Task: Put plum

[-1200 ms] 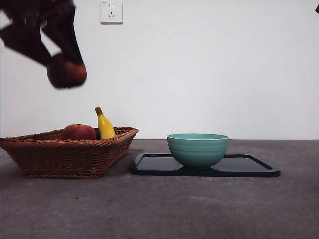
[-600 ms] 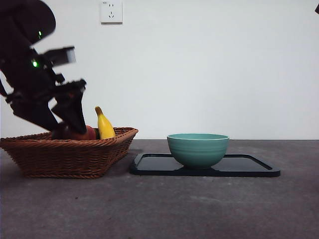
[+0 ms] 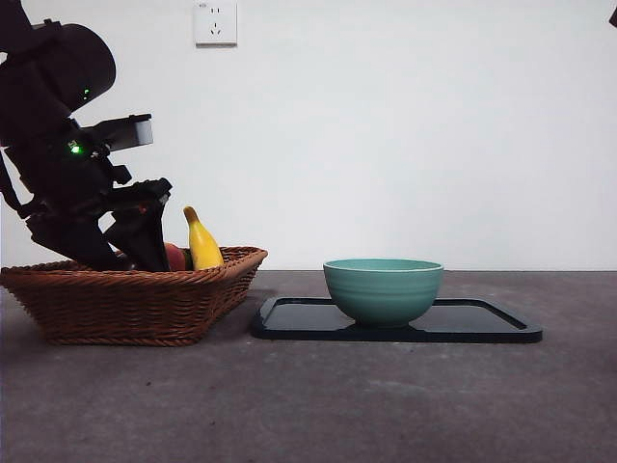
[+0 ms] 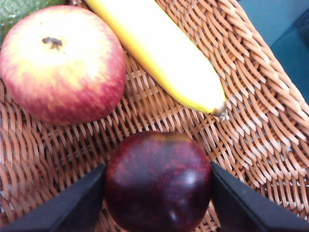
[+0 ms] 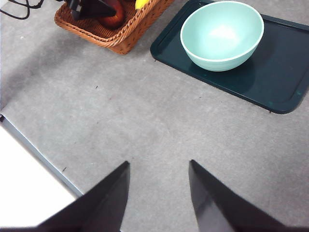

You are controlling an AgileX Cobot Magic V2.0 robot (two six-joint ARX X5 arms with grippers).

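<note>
The plum (image 4: 158, 181) is round, glossy and dark maroon. My left gripper (image 4: 158, 188) is shut on it, one black jaw on each side, low inside the wicker basket (image 4: 251, 130). I cannot tell whether the plum touches the weave. In the front view the left gripper (image 3: 120, 246) reaches down into the basket (image 3: 135, 299) at the left, and the plum is hidden behind the jaws and the rim. My right gripper (image 5: 158, 193) is open and empty, high above the bare table.
A red-yellow apple (image 4: 63, 63) and a yellow banana (image 4: 164, 53) lie in the basket beside the plum, with something green (image 4: 19, 9) at its edge. A teal bowl (image 3: 383, 289) stands on a dark tray (image 3: 482, 323) right of the basket.
The left arm has come down with the plum from high above the basket into it. Over the last half second it has barely moved.
</note>
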